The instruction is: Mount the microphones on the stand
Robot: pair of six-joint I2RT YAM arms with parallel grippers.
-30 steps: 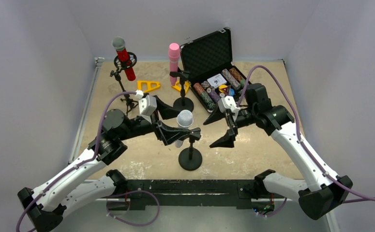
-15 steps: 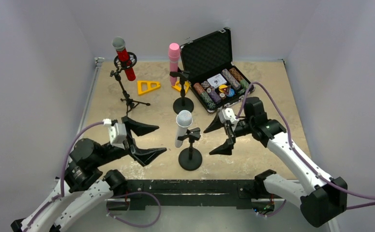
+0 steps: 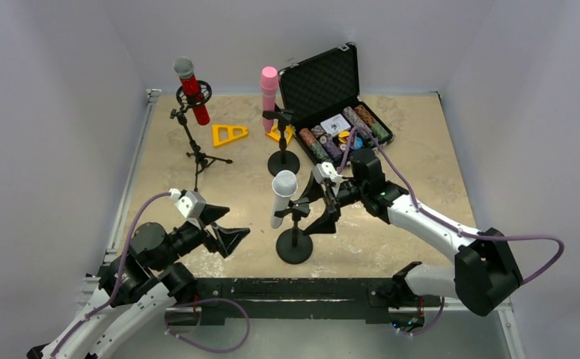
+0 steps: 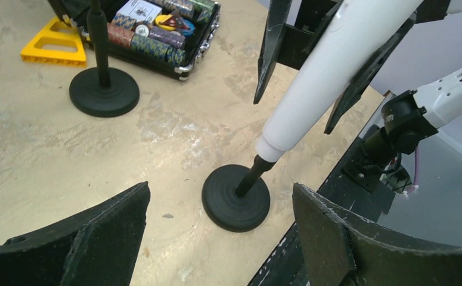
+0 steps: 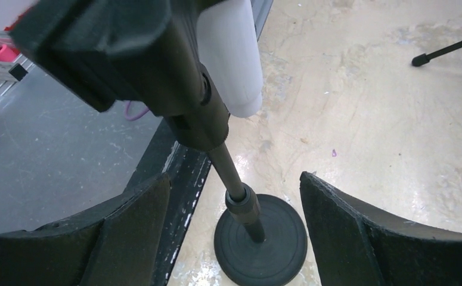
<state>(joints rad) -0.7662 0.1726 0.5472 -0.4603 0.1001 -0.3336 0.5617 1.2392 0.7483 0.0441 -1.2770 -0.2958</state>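
We see our left hand [image 3: 236,223] spread wide and empty at eight o'clock from the white microphone [image 3: 281,196] clipped in its stand [image 3: 295,247]. Our right hand [image 3: 305,215], also wide, is close at three o'clock.

White microphone [image 5: 229,56] in stand clip [image 5: 134,56], round base [image 5: 283,239] between spread fingers [image 5: 389,241]

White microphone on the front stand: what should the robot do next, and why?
Probably ease the right gripper shut on the stand to steady it. The white microphone leans in its clip, the right gripper is open either side of the stand, and the left gripper is open and apart.
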